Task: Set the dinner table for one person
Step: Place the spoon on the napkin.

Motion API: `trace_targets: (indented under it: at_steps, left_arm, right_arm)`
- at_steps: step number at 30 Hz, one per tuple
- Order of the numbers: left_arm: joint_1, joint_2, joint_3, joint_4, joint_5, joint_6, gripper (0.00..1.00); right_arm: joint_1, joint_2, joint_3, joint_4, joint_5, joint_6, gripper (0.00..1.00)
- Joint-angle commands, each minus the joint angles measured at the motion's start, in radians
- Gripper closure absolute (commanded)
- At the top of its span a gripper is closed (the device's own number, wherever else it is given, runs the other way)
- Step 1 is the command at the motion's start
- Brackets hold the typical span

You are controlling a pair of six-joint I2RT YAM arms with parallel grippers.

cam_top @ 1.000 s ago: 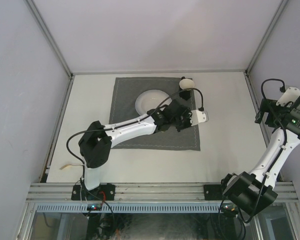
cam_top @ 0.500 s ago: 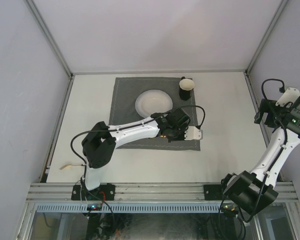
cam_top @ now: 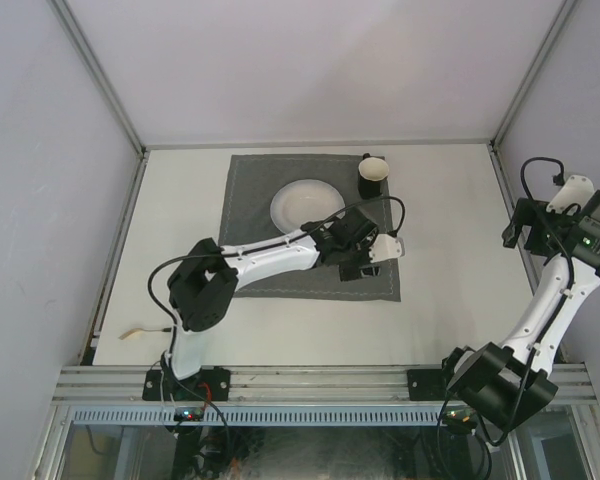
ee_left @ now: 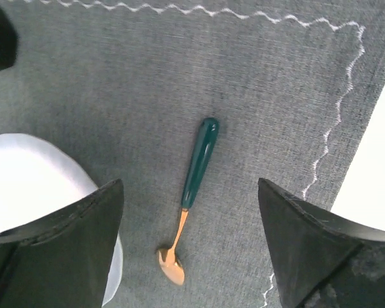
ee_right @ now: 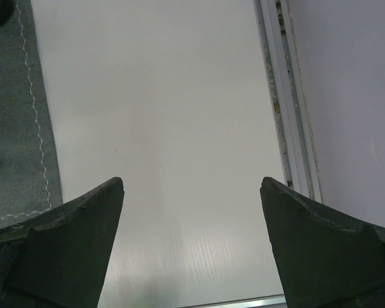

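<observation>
A spoon with a green handle and a copper bowl lies flat on the grey mat, just in front of the white plate. My left gripper hovers open above the spoon, one finger on each side and clear of it. From above, the left gripper hangs over the mat's right part and hides the spoon. The plate sits mid-mat, with a black cup at the mat's far right corner. My right gripper is open and empty over the bare dinner table.
The right arm is raised near the table's right rail. A small pale object lies at the table's near left edge. The mat's stitched front border runs close to the left gripper's right finger.
My left gripper has opened and the spoon now lies free on the mat. The left arm shifted a little and came lower over the mat's right part. The right arm has barely moved.
</observation>
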Motion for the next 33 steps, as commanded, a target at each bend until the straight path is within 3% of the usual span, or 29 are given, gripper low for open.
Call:
trace_targets:
  at_steps: [1,5,9,16,19,24,26,28,33]
  left_arm:
    - [0.025,-0.115,0.056,0.078,-0.055,-0.044,0.12]
    - [0.067,-0.215,0.107,-0.015,-0.123,-0.057,0.18]
    - [0.173,-0.387,0.031,-0.126,-0.198,-0.032,0.24]
    - [0.544,-0.733,-0.373,-0.272,-0.164,0.027,0.36]
    - [0.639,-0.853,-0.571,-0.274,-0.132,0.096,0.43]
    - [0.717,-0.965,-0.700,-0.317,-0.031,0.173,0.75]
    - [0.736,-0.980,-0.712,-0.348,-0.020,0.169,0.75]
    - [0.766,-0.998,-0.725,-0.347,-0.044,0.142,0.68]
    - [0.941,-1.005,-0.640,-0.435,0.032,0.098,0.64]
  right_arm:
    - [0.044,-0.016,0.032,0.019,-0.009,0.002,0.13]
    - [0.088,-0.010,0.034,0.028,0.015,0.018,0.13]
    - [0.130,0.009,0.035,0.048,0.036,0.037,0.13]
    - [0.245,0.073,0.067,0.069,0.109,0.078,0.13]
    - [0.313,0.110,0.110,0.053,0.161,0.088,0.13]
    - [0.417,0.173,0.182,0.030,0.255,0.106,0.13]
    - [0.445,0.186,0.191,0.022,0.276,0.115,0.13]
    - [0.462,0.187,0.184,0.021,0.285,0.121,0.13]
    - [0.465,0.163,0.121,0.057,0.298,0.094,0.13]
